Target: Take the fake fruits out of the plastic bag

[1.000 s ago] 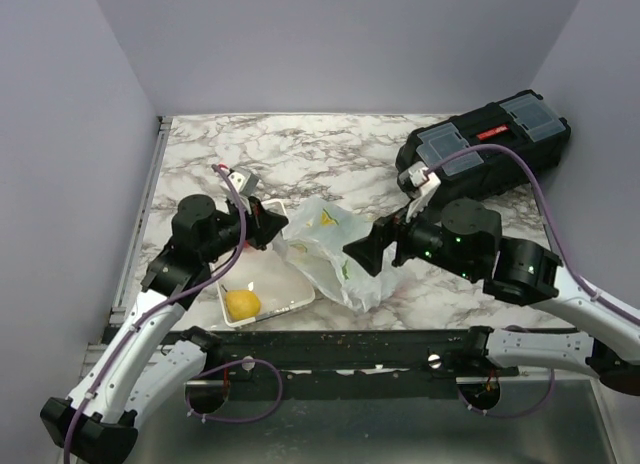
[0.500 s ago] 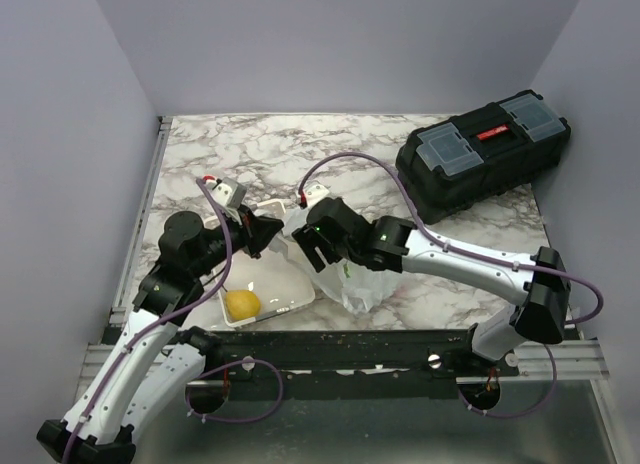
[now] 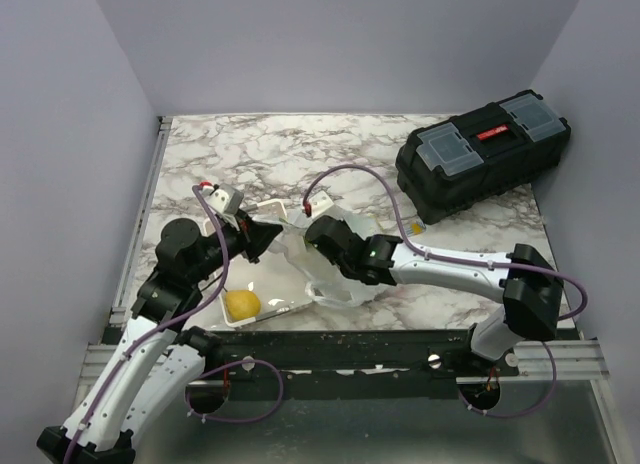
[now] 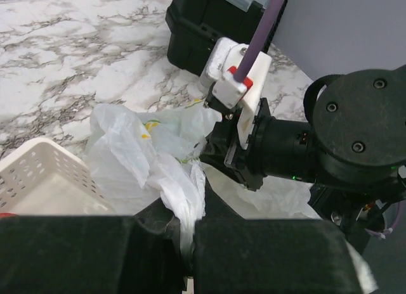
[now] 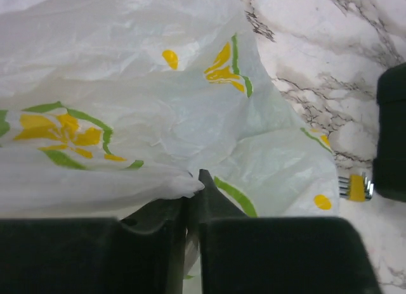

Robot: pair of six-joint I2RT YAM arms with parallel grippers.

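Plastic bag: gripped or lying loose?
Gripped at two spots: the left gripper and the right gripper are each shut on a pinch of the plastic bag.

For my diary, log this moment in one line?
left gripper: shut on plastic bag | right gripper: shut on plastic bag | fake fruits: yellow one in white tray

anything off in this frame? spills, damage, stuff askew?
No spills or damage. The plastic bag is crumpled and drapes over the right edge of the white tray, pinched by both the left gripper and right gripper. A small yellow-and-metal item lies loose beside the black toolbox; cannot tell what.
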